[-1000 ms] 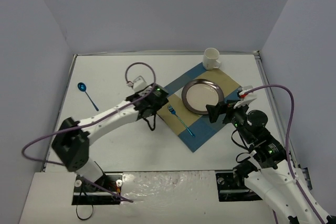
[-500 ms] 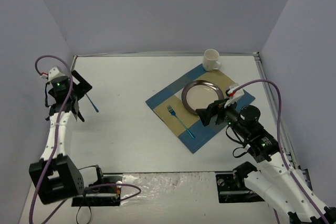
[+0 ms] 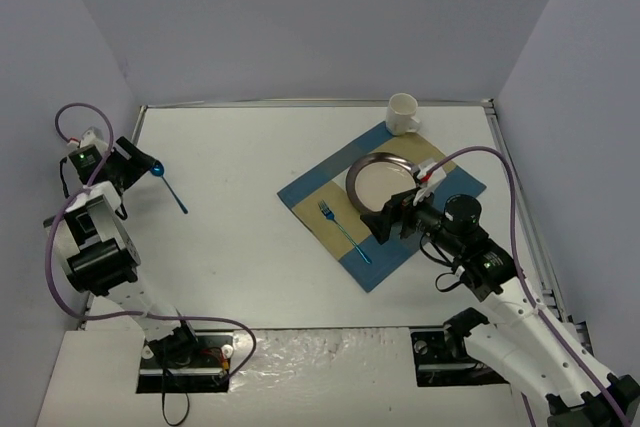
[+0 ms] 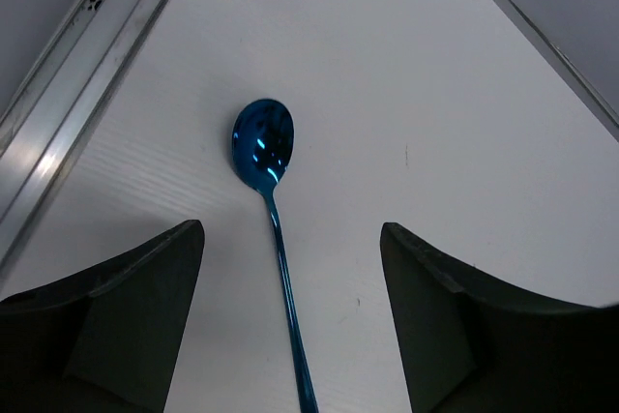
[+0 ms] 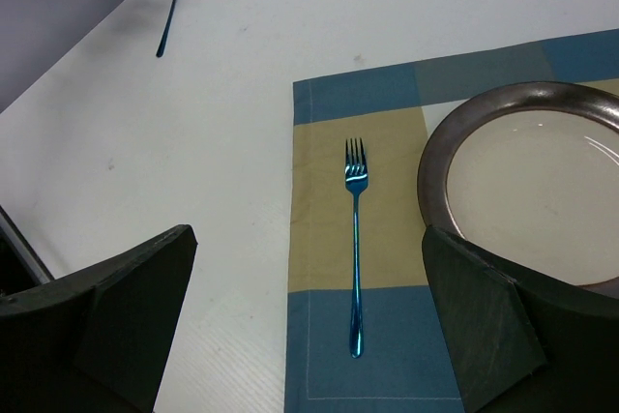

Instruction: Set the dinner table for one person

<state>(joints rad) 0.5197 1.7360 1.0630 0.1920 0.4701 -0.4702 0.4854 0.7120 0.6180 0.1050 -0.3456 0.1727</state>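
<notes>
On the white dinner table (image 3: 250, 247) lies a blue-and-tan checked placemat (image 3: 310, 197) with a dark-rimmed plate (image 3: 385, 182) and a blue fork (image 3: 345, 232) on it. A blue spoon (image 3: 170, 187) lies flat at the far left. My left gripper (image 3: 135, 162) hovers open by the spoon's bowl. In the left wrist view the spoon (image 4: 262, 142) has its handle running between the spread fingers of the left gripper (image 4: 290, 229), untouched. My right gripper (image 3: 385, 222) is open above the placemat (image 5: 319, 239), with the fork (image 5: 355, 239) in view between its fingers and the plate (image 5: 532, 191) to its right.
A white mug (image 3: 402, 112) stands at the placemat's far corner. The table's metal edge rail (image 4: 68, 113) and the left wall are close beside the spoon. Lavender-grey walls enclose the table on three sides.
My left arm has swung from the placemat's left corner to the table's far left, over the spoon. My right gripper has shifted left, toward the fork.
</notes>
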